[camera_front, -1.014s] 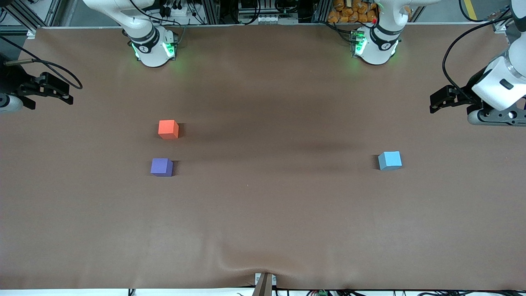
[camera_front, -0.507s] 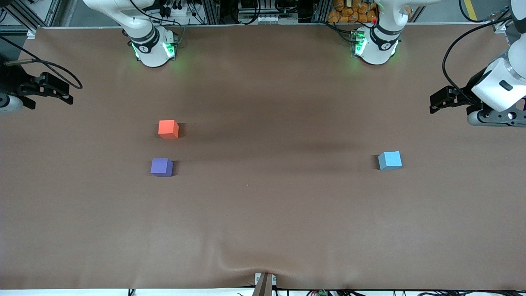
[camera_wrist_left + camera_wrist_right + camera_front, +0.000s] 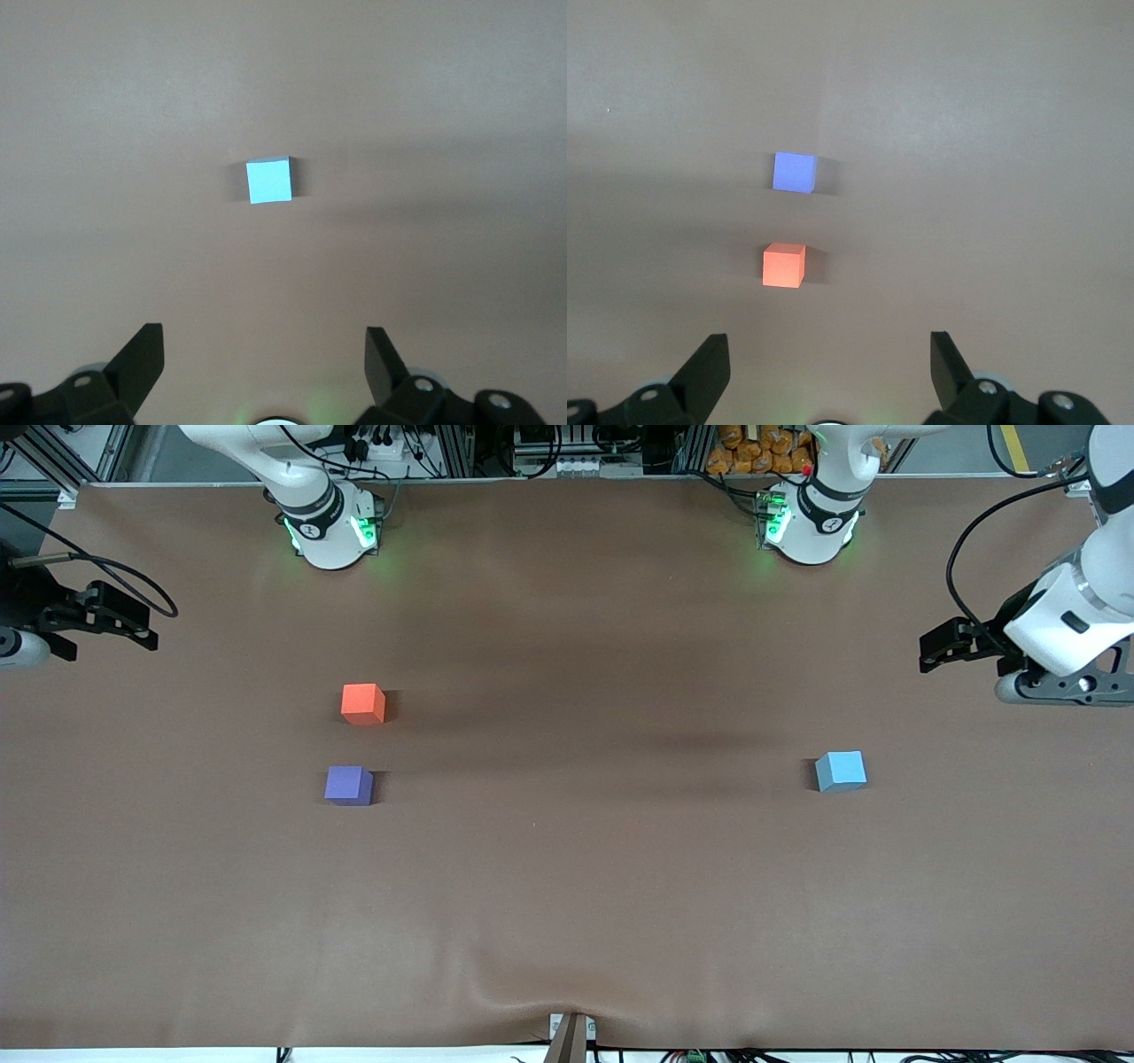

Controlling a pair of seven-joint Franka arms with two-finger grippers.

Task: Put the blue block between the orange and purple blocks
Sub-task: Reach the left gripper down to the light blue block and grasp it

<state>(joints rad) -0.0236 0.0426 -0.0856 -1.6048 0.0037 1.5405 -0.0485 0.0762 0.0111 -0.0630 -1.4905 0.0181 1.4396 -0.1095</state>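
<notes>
The blue block (image 3: 840, 771) sits alone on the brown table toward the left arm's end; in the left wrist view it (image 3: 269, 181) lies ahead of the open fingers. The orange block (image 3: 363, 703) and purple block (image 3: 348, 786) sit toward the right arm's end with a gap between them, the purple one nearer the front camera. Both show in the right wrist view: orange (image 3: 784, 265), purple (image 3: 795, 172). My left gripper (image 3: 930, 654) (image 3: 264, 341) is open and empty, raised over its end of the table. My right gripper (image 3: 142, 631) (image 3: 828, 347) is open and empty, raised over its own end, waiting.
The brown cloth (image 3: 567, 868) covers the whole table, with a wrinkle at the edge nearest the front camera (image 3: 532, 1001). The two arm bases (image 3: 330, 531) (image 3: 811, 522) stand along the edge farthest from that camera.
My left gripper has lowered slightly. The blocks and the right arm have not moved.
</notes>
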